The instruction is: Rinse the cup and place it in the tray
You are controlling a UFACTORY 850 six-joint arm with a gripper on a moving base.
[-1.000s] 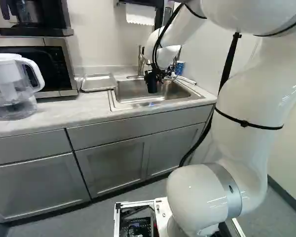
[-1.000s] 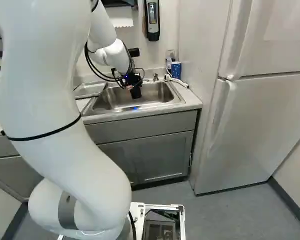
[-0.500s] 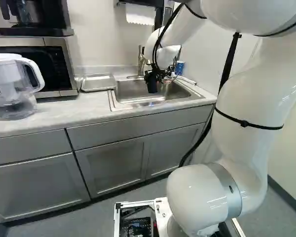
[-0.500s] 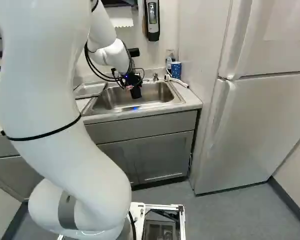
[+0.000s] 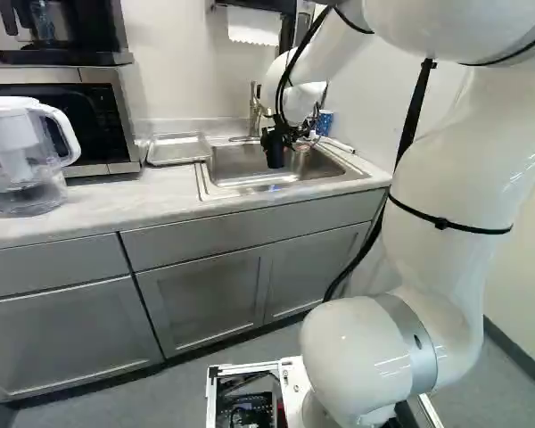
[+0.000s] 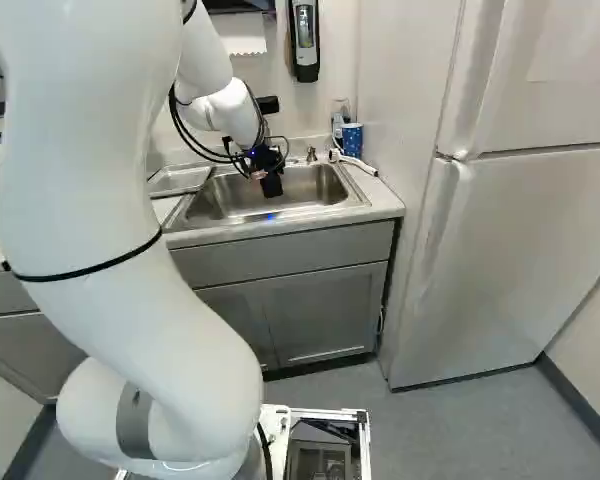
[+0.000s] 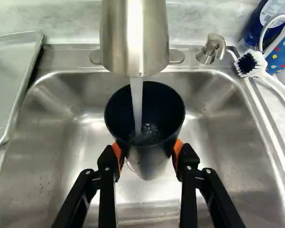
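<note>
Claw over the sink, closed on the cup: in wrist view, an orange pad presses either side of it, claw gripping low on the wall, below the rim. Cup dark inside, mouth up under the faucet, which stands just ahead of the claw. Water running, stream falling straight into the cup; bubbly water seen inside. Cup looks about upright in left base view, held above the basin, not in the tray. Tray: metal, shallow, on the counter to the claw's left, beside the sink. Ahead and right of the claw, on the sink's back ledge, a small metal spout. Farther right, past the sink corner: brush, white with dark bristles, next to a blue spotted tumbler and a dark blue bottle. Well left of the claw, beyond the tray: microwave, clear pitcher before it. Well right of the claw: fridge, white.
</note>
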